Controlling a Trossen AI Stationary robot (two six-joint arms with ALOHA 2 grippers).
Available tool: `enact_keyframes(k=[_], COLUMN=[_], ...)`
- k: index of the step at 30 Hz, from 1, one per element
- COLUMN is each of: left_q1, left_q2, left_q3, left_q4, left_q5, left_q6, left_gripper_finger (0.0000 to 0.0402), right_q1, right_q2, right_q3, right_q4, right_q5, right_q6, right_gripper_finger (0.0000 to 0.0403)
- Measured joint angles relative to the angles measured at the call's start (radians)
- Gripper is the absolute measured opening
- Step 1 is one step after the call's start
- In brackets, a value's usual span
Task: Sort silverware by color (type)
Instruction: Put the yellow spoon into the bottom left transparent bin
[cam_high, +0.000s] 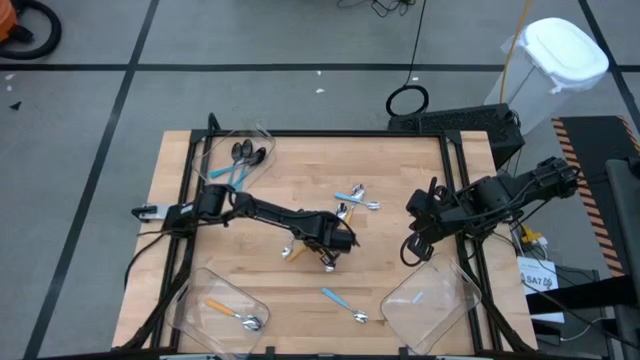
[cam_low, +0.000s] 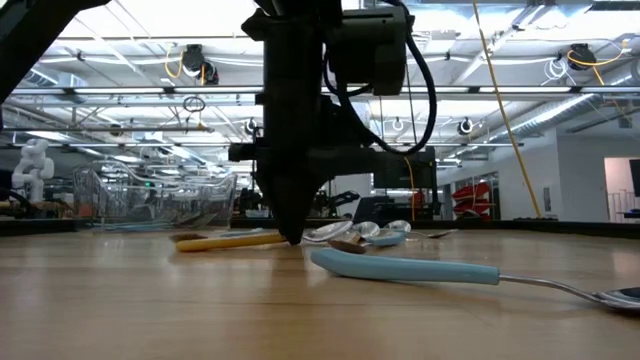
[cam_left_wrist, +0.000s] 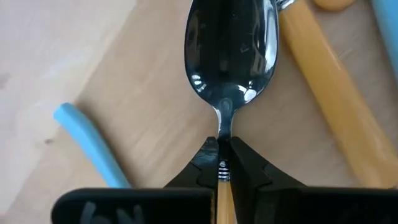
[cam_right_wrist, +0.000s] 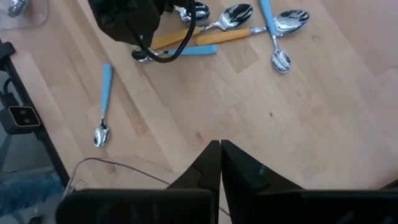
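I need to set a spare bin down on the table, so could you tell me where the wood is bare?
Bare wood lies between the bin holding black spoons and the bin holding an orange-handled spoon, on the left arm's side. The middle is crowded: the left gripper is shut on a spoon beside the spoon pile.

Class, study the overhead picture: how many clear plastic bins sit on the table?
3: the top-left bin, the bottom-left bin and the bottom-right bin, all placed as in the overhead picture. None seems hidden.

Bright even overhead light; blurred close-ups
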Motion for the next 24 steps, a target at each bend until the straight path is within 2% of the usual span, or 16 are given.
enact_keyframes(k=[7,24], left_q1=[-0.004,-0.022], left_q2=[-0.014,-0.096], left_q3=[0.001,0.004], left_q4=[-0.015,0.052], left_q5=[0.053,0.076], left_q6=[0.104,0.15], left_gripper_finger=[0.0013,0.0012], right_q1=[0.0,0.0], right_q2=[0.0,0.0], right_q3=[0.0,0.0], right_q4=[-0.001,0.003], right_q5=[0.048,0.049], right_q6=[-0.007,-0.008], right_gripper_finger=[0.0009,0.0009])
